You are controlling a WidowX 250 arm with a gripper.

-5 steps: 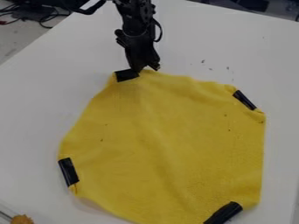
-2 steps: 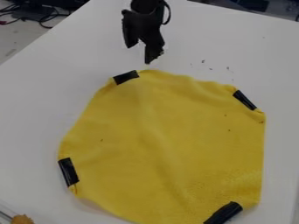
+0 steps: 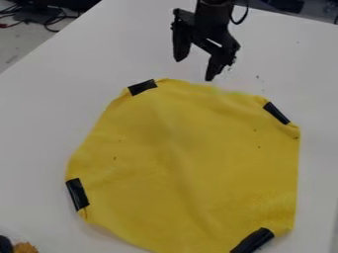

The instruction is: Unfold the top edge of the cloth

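Note:
My black gripper (image 3: 194,70) hangs open beyond the top edge of the cloth, its two fingers spread apart with nothing between them. One fingertip is just off the cloth's upper edge, the other farther back over the white table. The yellow cloth (image 3: 185,163) lies mostly flat with soft creases. Black patches mark its corners: one at the upper left (image 3: 143,87), one at the upper right (image 3: 276,113), one at the left (image 3: 77,193) and one at the bottom right (image 3: 253,240).
The white table (image 3: 46,118) surrounds the cloth. At the lower left corner sit an orange-brown object (image 3: 25,247) and a dark rounded thing (image 3: 5,244). Cables (image 3: 49,20) lie beyond the table at the upper left.
From beside the upper left black patch, my gripper has lifted away and shifted toward the upper right one, and its fingers have spread apart. A dark thing has appeared at the lower left corner.

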